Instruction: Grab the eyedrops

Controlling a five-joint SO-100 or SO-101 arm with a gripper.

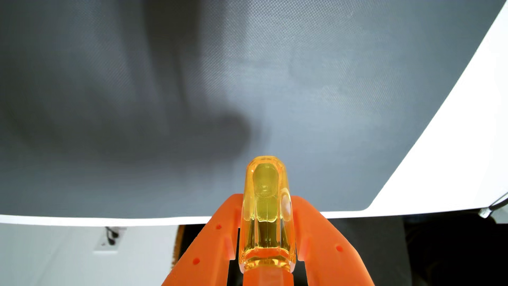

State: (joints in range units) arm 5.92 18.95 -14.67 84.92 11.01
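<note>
A small clear yellow eyedrops bottle (266,214) stands out between my two orange fingers in the wrist view, at the bottom middle. My gripper (266,200) is shut on it, one finger (217,236) pressing its left side and the other (316,228) its right. The bottle's rounded end points away from the camera and hangs above the grey mat (247,82), off the surface. Its shadow falls on the mat to the upper left. The bottle's near end is hidden at the bottom of the view.
The grey mat lies on a white table (453,154) whose bare strip runs along the right and the near edge. Below the table edge I see a pale floor or wall (55,253) and a dark area (439,247) at the lower right.
</note>
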